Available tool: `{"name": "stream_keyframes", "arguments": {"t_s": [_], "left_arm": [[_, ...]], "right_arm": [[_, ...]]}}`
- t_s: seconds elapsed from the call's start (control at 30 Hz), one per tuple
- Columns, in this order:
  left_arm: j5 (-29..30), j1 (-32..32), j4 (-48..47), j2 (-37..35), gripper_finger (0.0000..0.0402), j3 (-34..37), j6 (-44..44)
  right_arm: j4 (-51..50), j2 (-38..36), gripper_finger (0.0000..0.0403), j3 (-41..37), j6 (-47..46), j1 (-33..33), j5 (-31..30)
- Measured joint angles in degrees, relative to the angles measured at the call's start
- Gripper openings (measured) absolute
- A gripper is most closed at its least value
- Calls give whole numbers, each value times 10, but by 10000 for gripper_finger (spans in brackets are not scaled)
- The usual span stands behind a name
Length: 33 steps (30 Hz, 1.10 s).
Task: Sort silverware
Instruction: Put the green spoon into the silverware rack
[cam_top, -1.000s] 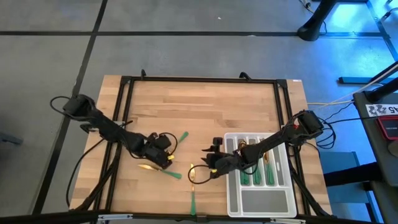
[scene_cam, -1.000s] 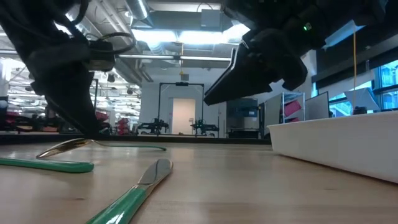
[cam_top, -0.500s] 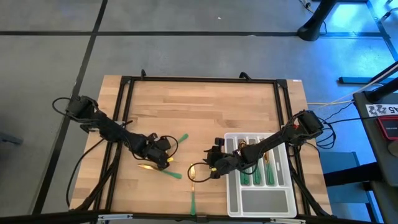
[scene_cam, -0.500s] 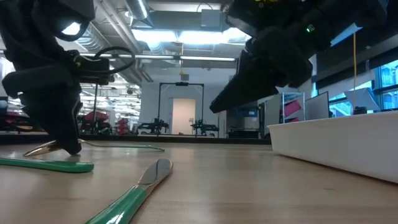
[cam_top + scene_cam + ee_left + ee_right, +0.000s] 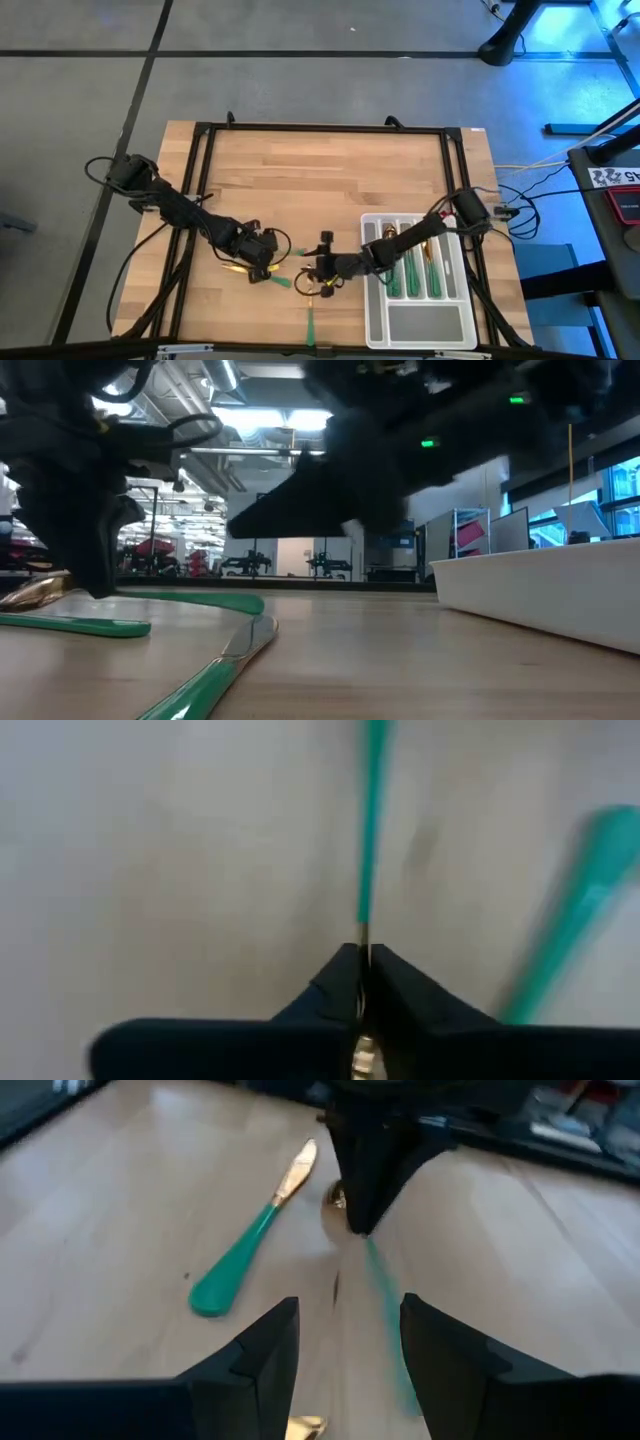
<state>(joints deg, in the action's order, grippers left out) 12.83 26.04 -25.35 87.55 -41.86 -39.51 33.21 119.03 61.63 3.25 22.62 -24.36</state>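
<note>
My left gripper (image 5: 258,262) is shut on one piece of silverware: a gold head (image 5: 35,592) and a slim green handle (image 5: 370,810) that points toward my right gripper (image 5: 322,270). My right gripper stands open just right of it, its fingers (image 5: 265,1350) above the handle's end without touching it. A green-handled knife (image 5: 250,1240) lies flat beside the left gripper. Another knife (image 5: 220,665) lies flat near the front edge. More silverware lies in the pale tray (image 5: 420,320). My left gripper pinches the piece's thin gold neck (image 5: 362,935), where it joins the green handle, between its two fingertips. The handle runs straight on ahead of the fingers, low over the table. The gold head (image 5: 35,592) sticks out behind them, a little above the wood.
The tray's white wall (image 5: 540,590) stands at the right, behind my right arm. Bare wood (image 5: 330,170) fills the table's far half. A black frame (image 5: 200,150) runs along the table's edges. Cables loop around the left gripper.
My left gripper has come down, shut on the piece's neck and gone a little toward the table's front edge, taking the gold head with it. My right gripper has moved toward the table's left edge, close up to the left gripper, and stayed open.
</note>
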Motion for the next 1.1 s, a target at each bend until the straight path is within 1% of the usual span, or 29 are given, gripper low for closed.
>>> {"name": "stream_keyframes", "arguments": {"t_s": [0.03,0.1,0.2,0.27,0.37,0.47,0.53,0.6,0.67,0.73,0.8,0.83,0.93,1.1], "left_arm": [[-13,-1,4,0,7,-2,5],[-17,-2,5,0,3,-3,6],[-15,-2,2,0,8,-3,10],[-13,-2,3,0,4,-3,10],[-11,-2,3,0,3,-3,11],[-9,-1,4,0,4,-3,13],[-4,-1,4,0,2,-3,19],[6,-1,3,0,3,-3,21],[13,0,2,0,3,-3,25],[19,3,2,0,2,-3,30],[48,12,1,0,2,-3,32],[53,17,2,0,4,-2,31],[63,30,12,0,29,-2,31],[91,37,-9,-10,120,-4,28]], "right_arm": [[-11,6,172,13,18,-6,8],[-50,17,172,45,37,-24,36],[-145,37,172,108,45,-53,95],[-219,54,172,151,41,-69,115],[-330,75,172,208,4,-88,130],[-398,88,171,241,-45,-102,164],[-416,93,163,247,-67,-107,194],[-421,93,145,248,-81,-109,220],[-427,93,115,248,-97,-108,221],[-431,93,75,248,-120,-104,217],[-434,93,28,248,-136,-101,219],[-436,93,15,248,-138,-98,213],[-459,88,15,248,-153,-83,172],[-572,50,7,246,-200,-54,115]]}}
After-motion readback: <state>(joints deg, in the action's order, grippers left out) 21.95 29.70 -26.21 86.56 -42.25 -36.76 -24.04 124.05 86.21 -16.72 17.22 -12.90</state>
